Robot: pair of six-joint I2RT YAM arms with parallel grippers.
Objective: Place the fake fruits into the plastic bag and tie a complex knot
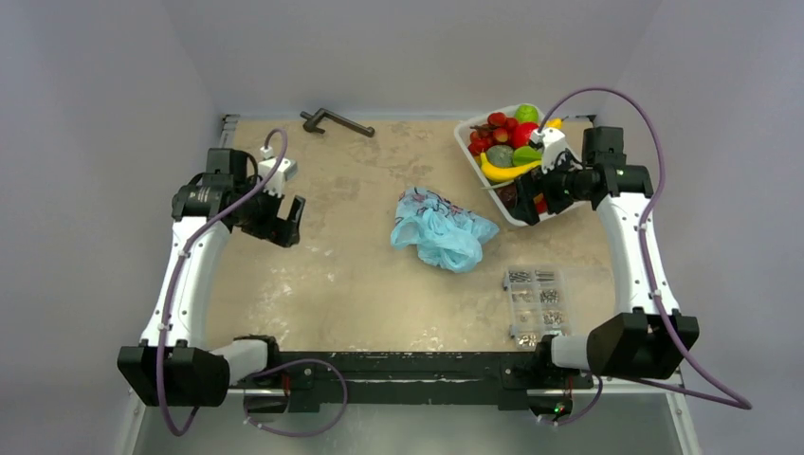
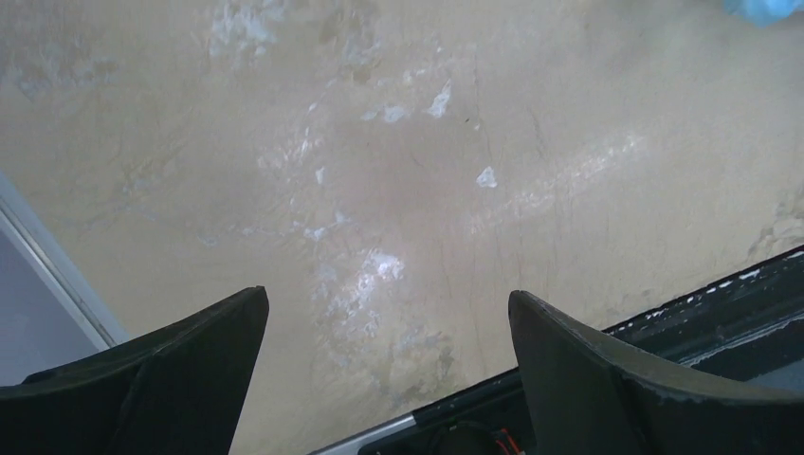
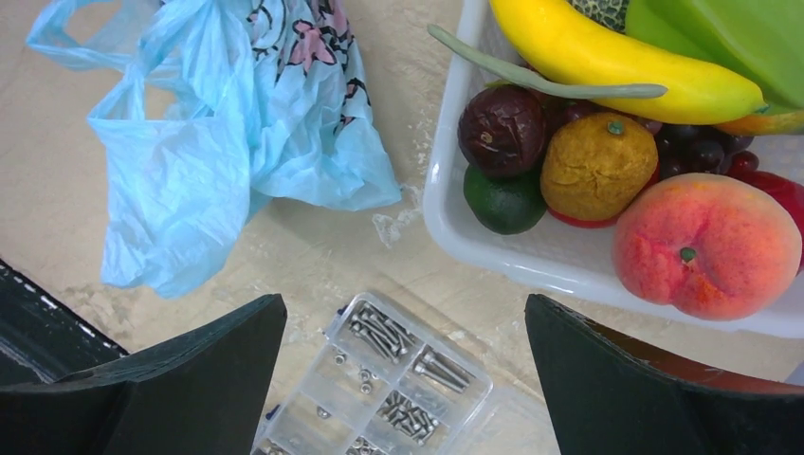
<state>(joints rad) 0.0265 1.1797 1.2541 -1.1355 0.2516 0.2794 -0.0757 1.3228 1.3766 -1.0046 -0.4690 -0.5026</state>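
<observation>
I am holding my left pincer (image 2: pixel 389 299) with its fingers wide apart over the scuffed beige surface (image 2: pixel 398 171), gripping nothing. My right pincer (image 3: pixel 403 318) is hanging just as wide and empty at the near corner of the white tray (image 3: pixel 455 227).

The plastic bag (image 3: pixel 218 142) is lying crumpled near the middle of the surface, just beside the tray but not touching it, with two handle loops showing at its side away from the tray. Its white patch is showing pink flowers with dark outlines, and I am making out no readable lettering on it.

The fake fruits (image 1: pixel 507 142) are sitting heaped in the tray: a yellow banana (image 3: pixel 607 52), a peach (image 3: pixel 706 246), a lumpy orange fruit (image 3: pixel 597 166), a dark fruit (image 3: pixel 502 128) and a green fruit (image 3: pixel 502 204) pressing against the tray wall.

A clear box of screws (image 3: pixel 398 389) is lying on the near side of the tray, close to both bag and tray. A dark metal handle (image 1: pixel 337 121) is resting at the far edge, well apart from everything else.
</observation>
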